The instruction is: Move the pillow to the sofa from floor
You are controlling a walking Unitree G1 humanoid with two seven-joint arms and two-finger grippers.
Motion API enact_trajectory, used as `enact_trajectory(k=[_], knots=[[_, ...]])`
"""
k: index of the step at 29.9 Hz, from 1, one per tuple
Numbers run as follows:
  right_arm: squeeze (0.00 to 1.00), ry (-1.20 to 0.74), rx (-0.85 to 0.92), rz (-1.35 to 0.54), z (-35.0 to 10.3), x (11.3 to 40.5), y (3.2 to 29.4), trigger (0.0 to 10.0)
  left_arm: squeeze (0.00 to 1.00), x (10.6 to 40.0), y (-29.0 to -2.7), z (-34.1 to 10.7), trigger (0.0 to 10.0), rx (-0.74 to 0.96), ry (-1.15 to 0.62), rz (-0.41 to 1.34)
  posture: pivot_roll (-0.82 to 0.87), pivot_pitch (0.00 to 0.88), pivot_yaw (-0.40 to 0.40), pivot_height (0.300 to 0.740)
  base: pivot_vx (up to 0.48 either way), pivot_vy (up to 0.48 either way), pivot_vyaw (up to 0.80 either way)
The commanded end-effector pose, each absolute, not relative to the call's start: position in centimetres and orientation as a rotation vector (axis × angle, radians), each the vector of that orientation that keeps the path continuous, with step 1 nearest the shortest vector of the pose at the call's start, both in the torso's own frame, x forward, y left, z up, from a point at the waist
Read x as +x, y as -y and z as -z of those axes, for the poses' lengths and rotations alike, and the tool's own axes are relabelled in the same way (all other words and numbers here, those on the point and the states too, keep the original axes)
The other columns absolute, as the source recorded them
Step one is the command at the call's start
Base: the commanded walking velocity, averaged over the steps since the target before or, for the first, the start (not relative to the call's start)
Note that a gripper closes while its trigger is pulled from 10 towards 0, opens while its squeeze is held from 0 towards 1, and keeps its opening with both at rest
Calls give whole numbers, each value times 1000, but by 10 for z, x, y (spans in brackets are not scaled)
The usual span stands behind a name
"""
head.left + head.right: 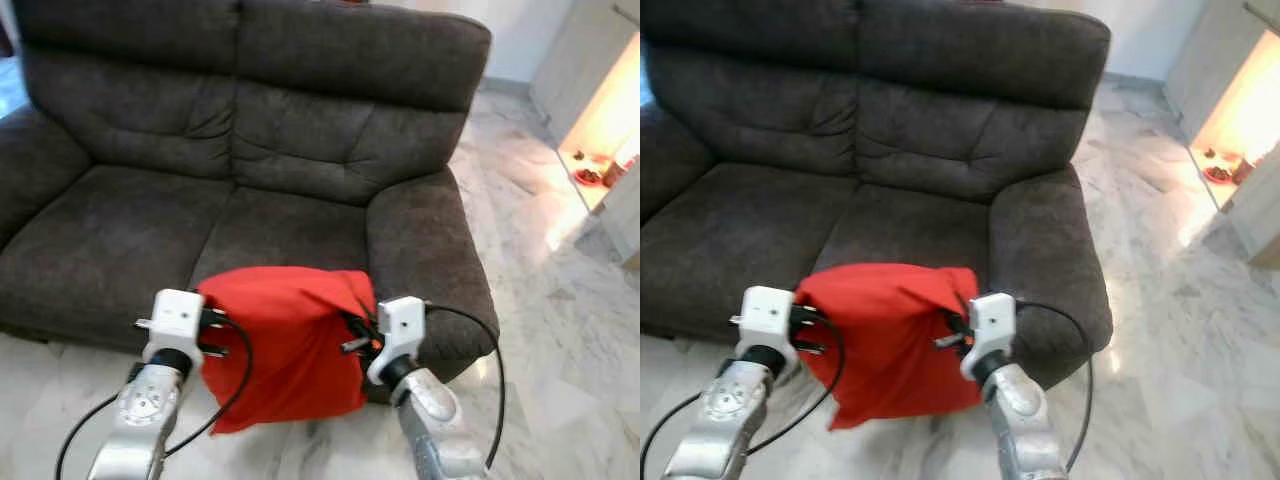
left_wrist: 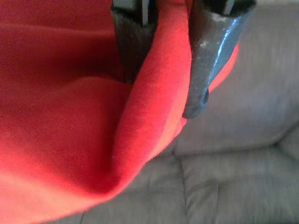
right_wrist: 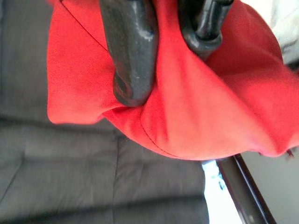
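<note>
A red pillow (image 1: 280, 345) hangs in the air between my two arms, just in front of the seat edge of the dark grey sofa (image 1: 250, 130). My left gripper (image 1: 212, 330) is shut on the pillow's upper left corner; in the left wrist view its black fingers (image 2: 205, 60) pinch a fold of red fabric (image 2: 70, 140). My right gripper (image 1: 358, 335) is shut on the pillow's upper right corner, and its fingers (image 3: 131, 56) squeeze the red cloth (image 3: 196, 107). The pillow's lower edge hangs down over the floor.
The sofa seat (image 1: 130, 240) lies right behind the pillow, with padded armrests (image 1: 425, 250) on both sides. Pale marble floor (image 1: 560, 330) stretches to the right. A lit shelf unit (image 1: 600, 150) with small objects stands at the far right.
</note>
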State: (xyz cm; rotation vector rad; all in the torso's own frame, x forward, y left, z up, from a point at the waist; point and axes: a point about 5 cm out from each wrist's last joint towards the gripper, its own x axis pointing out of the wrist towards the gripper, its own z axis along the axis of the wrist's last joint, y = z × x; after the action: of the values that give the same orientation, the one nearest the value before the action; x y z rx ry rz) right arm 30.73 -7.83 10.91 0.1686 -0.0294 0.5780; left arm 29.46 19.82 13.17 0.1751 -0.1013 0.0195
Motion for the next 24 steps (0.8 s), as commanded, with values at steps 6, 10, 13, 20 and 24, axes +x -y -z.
enact_trajectory(k=[6, 10, 13, 20, 24], knots=[[0, 114, 179, -567, -126, 309, 87, 10000, 0, 298, -195, -160, 10000, 161, 232, -31, 165, 114, -64, 740, 390, 0, 0], [0, 197, 145, -625, -150, 310, 74, 10000, 0, 303, -201, -192, 10000, 172, 324, -54, 167, 114, -64, 740, 396, 0, 0], [0, 302, 112, -728, -178, 305, 56, 10000, 0, 303, -211, -230, 10000, 192, 435, -89, 171, 115, -63, 740, 400, 0, 0], [0, 389, 111, -798, -203, 299, 43, 10000, 0, 302, -214, -263, 10000, 200, 520, -107, 177, 115, -65, 740, 399, 0, 461], [0, 379, 144, -792, -204, 300, 43, 10000, 0, 301, -210, -269, 10000, 205, 529, -93, 180, 113, -64, 740, 399, 0, 114]])
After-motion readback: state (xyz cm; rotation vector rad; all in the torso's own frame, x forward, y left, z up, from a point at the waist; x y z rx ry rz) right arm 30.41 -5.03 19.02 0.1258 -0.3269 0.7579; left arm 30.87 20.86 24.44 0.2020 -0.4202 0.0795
